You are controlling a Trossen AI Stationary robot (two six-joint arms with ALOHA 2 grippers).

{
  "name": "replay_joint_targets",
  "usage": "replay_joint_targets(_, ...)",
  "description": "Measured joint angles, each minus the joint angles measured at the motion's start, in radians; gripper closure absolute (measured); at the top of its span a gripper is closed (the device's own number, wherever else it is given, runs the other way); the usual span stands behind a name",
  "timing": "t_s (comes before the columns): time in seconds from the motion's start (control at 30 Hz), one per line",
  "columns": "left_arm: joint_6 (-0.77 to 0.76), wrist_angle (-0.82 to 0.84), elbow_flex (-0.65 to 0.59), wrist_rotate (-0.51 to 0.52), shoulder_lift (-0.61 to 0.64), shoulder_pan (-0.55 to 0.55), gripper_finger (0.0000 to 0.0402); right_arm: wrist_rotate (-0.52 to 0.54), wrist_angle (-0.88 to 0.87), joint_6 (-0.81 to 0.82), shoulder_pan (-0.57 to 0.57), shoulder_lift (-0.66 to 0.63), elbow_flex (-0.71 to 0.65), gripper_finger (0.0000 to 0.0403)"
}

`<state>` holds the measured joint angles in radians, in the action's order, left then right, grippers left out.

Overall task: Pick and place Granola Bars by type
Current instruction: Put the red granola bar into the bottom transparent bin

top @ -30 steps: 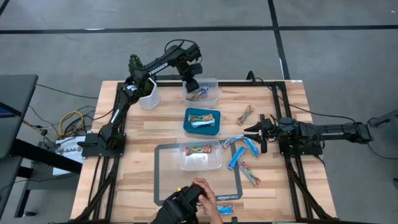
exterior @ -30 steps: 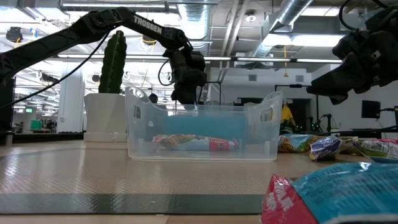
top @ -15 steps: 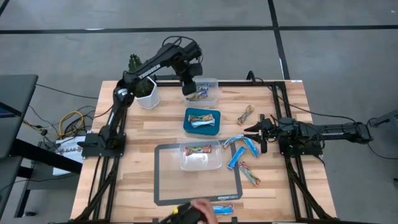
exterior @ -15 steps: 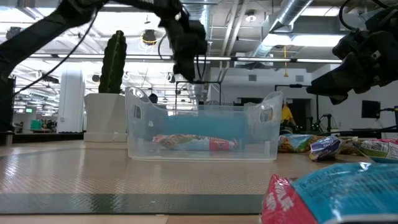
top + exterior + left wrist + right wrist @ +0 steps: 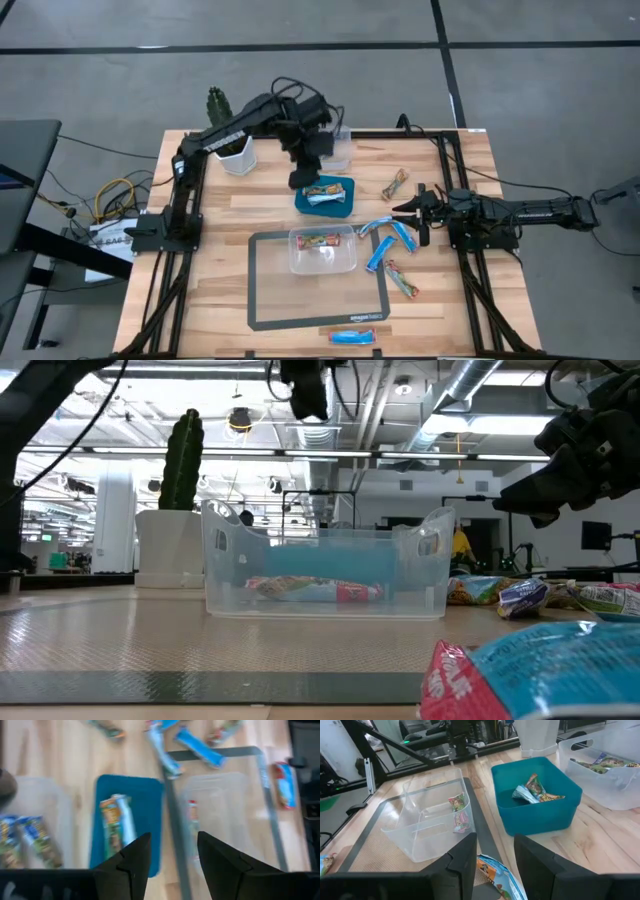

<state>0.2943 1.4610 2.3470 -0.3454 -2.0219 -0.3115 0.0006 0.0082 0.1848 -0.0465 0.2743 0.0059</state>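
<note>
Your left arm is between bars, hunting the next pick.

Your left gripper (image 5: pixel 300 180) hangs above the blue tray (image 5: pixel 300 203), fingers parted and empty. Loose granola bars (image 5: pixel 392 247) lie on the table (image 5: pixel 220 250) beside your idle right gripper (image 5: pixel 418 212), also apart and holding nothing; others sit in the clear bin (image 5: pixel 352 262). Next, I judge, reach down to the clear bin on the mat.

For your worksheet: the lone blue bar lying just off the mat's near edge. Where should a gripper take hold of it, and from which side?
Grip the blue bar at its middle, across its narrow width, coming straight down from above. It lies flat on the table, long and thin, with no other bar beside it.
</note>
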Motion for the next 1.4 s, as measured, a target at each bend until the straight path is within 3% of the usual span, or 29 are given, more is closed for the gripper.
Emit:
replay_joint_targets(0.23, -0.032, 0.041, -0.009, 0.0, 0.014, 0.129, 0.0248, 0.0, 0.0, 0.0, 0.0, 0.0, 0.0, 0.0278)
replay_joint_targets(0.43, -0.085, -0.048, -0.146, 0.026, 0.012, 0.213, 0.0248, 0.0, 0.0, 0.0, 0.0, 0.0, 0.0, 0.0278)
replay_joint_targets(0.63, -0.158, -0.249, -0.333, 0.07, 0.032, 0.267, 0.0248, 0.0, 0.0, 0.0, 0.0, 0.0, 0.0, 0.0278)
replay_joint_targets(1.03, -0.296, -0.776, -1.024, 0.1, 0.348, 0.319, 0.0248, 0.0, 0.0, 0.0, 0.0, 0.0, 0.0, 0.0278)
replay_joint_targets(1.4, -0.427, -1.082, -1.577, 0.18, 0.688, 0.371, 0.0248, 0.0, 0.0, 0.0, 0.0, 0.0, 0.0, 0.0278)
